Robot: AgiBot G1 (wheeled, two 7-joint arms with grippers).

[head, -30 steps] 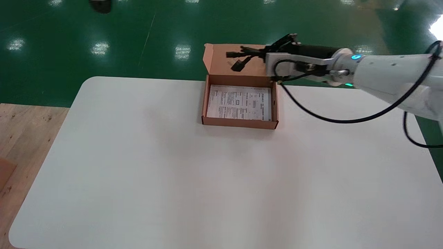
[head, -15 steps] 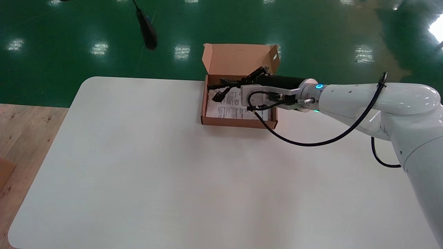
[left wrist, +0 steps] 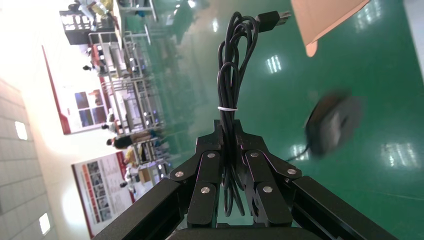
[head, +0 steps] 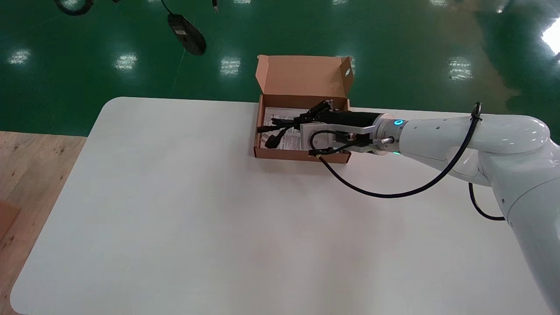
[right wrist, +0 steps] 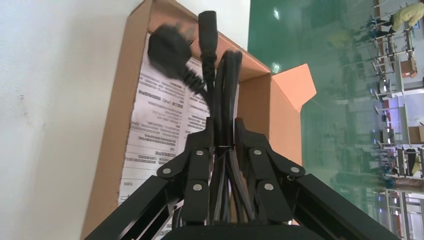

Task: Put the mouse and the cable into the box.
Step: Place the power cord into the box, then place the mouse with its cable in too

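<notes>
black bundled power cable with a three-pin plug at its end is held low over the inside of the open brown cardboard box. its plugs are over the left half of the box, above the white printed leaflet lying on the box bottom. it cannot be told whether the plug touches the leaflet. the right gripper is clenched around the bundle and reaches in from the right side of the box.

the box stands at the far edge of the white table, with its brown lid flap upright along its far side.

the black computer mouse dangles in the air, blurred, well to the left of the box and beyond it, over the glossy green floor. its thin black mouse cord, looped, bound with a white tie and ending in a usb plug, is pinched tight in the left gripper, well apart from the box.
</notes>
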